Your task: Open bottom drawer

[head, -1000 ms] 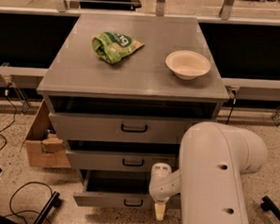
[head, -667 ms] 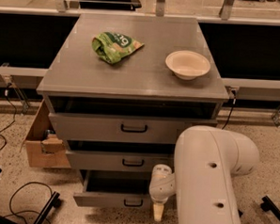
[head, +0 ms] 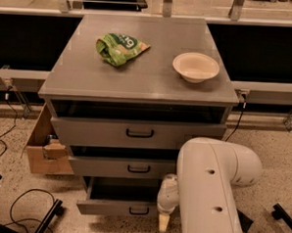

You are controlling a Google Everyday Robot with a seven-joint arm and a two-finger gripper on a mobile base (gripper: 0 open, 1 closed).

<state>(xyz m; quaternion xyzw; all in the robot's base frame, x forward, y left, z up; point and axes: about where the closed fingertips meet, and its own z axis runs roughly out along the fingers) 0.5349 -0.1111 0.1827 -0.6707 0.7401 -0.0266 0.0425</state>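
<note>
The grey cabinet (head: 138, 83) has three drawers. The bottom drawer (head: 112, 208) is the lowest, with a short grey front and a small black loop handle (head: 139, 211). It stands pulled out, with a dark gap showing behind its front. My gripper (head: 163, 222) hangs from the white arm (head: 212, 190) just right of that handle, at the drawer front's right end, pointing down toward the floor. The arm hides the right ends of the lower two drawers.
The middle drawer (head: 121, 167) and top drawer (head: 135, 133) also stand slightly out. A green bag (head: 119, 48) and a cream bowl (head: 195, 67) lie on the cabinet top. A cardboard box (head: 44, 147) stands at the left, and black cables (head: 28, 205) lie on the floor.
The white arm has shifted slightly left. The gripper has moved down by the bottom drawer's front, and the drawers have not visibly moved.
</note>
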